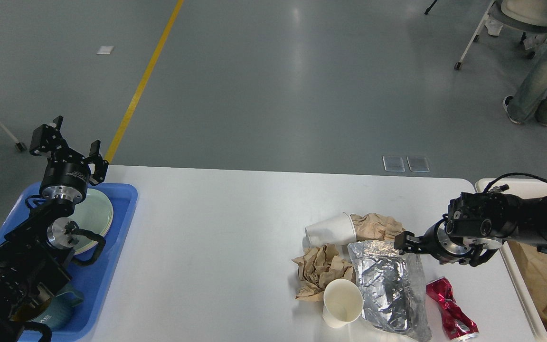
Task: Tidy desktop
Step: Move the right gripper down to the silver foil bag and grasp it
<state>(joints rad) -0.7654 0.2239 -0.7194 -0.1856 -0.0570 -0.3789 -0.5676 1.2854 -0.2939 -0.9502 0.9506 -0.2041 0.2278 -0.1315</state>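
Almost no writing can be read in the head view. Some lettering is on the side of the blue-grey mug standing in the blue tray at the desk's left end, where two or three pale capital letters show below the left arm; they are partly cut off by the arm and too small to make out with any certainty. The crushed red can near the right end carries pale print along its creases, but it is too crumpled and small to read.
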